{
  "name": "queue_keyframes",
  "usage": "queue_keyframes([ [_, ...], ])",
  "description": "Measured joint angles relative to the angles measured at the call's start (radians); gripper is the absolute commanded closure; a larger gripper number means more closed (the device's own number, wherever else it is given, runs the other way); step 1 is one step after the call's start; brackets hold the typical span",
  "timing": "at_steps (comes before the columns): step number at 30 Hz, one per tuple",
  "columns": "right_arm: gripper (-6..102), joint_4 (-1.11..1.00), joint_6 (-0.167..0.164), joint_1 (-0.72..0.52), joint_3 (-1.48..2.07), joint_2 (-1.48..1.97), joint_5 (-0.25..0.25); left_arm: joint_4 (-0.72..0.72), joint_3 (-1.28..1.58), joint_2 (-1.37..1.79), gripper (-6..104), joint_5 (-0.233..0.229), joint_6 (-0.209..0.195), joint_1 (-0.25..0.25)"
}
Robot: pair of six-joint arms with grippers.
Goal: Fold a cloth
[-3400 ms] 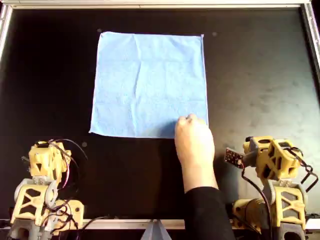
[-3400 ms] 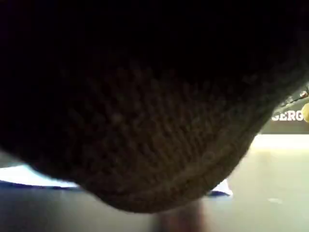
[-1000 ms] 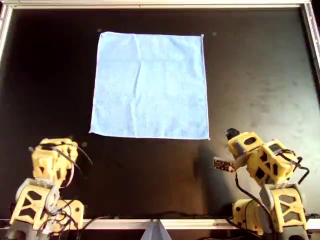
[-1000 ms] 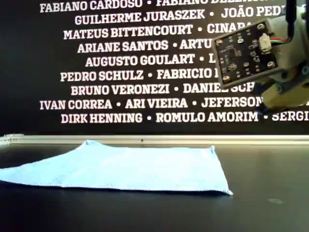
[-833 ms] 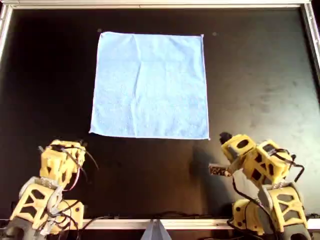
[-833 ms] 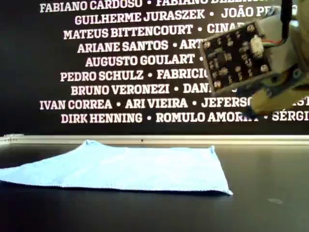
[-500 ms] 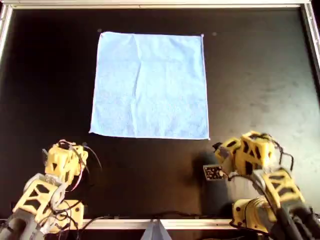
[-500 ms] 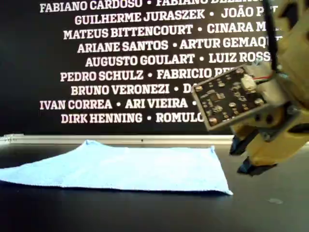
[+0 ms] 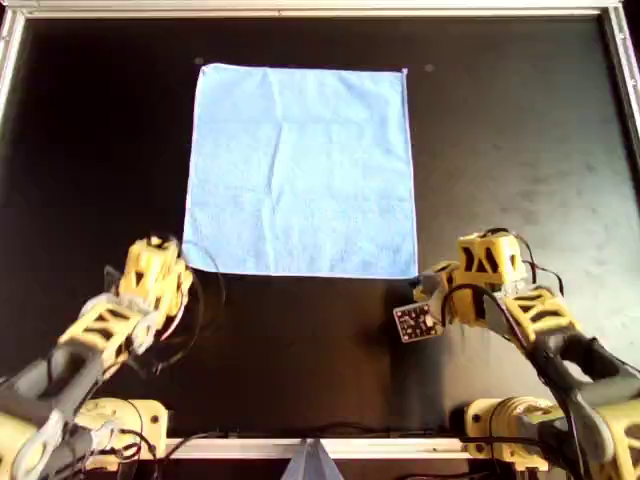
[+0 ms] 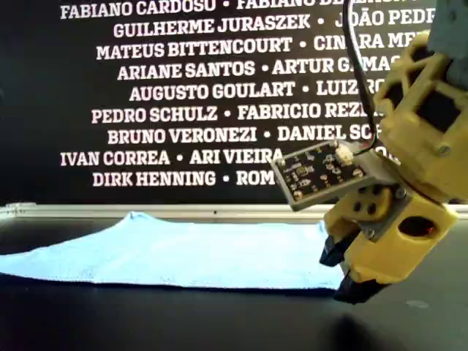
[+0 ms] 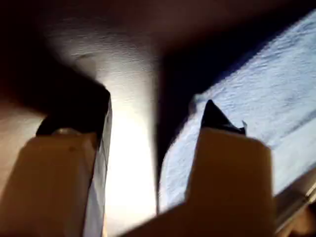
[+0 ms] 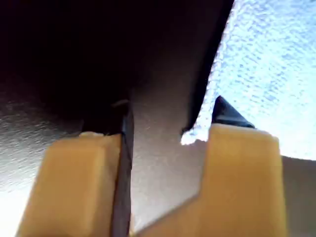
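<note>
The light blue cloth [image 9: 300, 170] lies flat and square on the black table; it also shows in the exterior view [image 10: 183, 252]. One yellow arm [image 9: 158, 268] is at its near corner on the overhead view's left, the other [image 9: 440, 285] at the near corner on the right. The wrist views do not show which arm is which. My first gripper [image 11: 153, 106] is open, one fingertip [image 11: 212, 113] over a corner of the cloth [image 11: 256, 94]. My second gripper [image 12: 170, 106] is open, one fingertip [image 12: 222, 111] at a corner of the cloth [image 12: 266, 64].
A metal frame [image 9: 320, 8] borders the black table [image 9: 520, 150]. The arm bases [image 9: 510, 440] stand at the near edge. A black circuit board [image 10: 322, 175] sticks out beside the arm in the exterior view. A dark wall with white names [image 10: 183, 95] stands behind.
A person's hand has left the cloth. Both arms have moved from the near edge to the cloth's two near corners. The cloth has not moved.
</note>
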Motion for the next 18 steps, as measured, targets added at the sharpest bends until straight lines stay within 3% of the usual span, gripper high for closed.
queue_keyframes([
  [8,30,0.0,0.003,0.002,-0.166,-0.169,-0.002,-0.012,-0.103,-0.115,32,-0.002,0.002,-0.002],
  [12,30,0.0,0.064,0.005,-0.198,-0.198,0.005,-0.012,-0.106,-0.118,32,-0.002,0.002,-0.002],
  [15,29,0.0,0.092,0.017,-0.229,-0.21,0.078,-0.014,-0.107,-0.124,32,-0.002,0.002,-0.002],
  [18,29,0.0,0.095,0.055,-0.235,-0.207,0.169,-0.014,-0.14,-0.169,32,-0.003,0.002,-0.002],
])
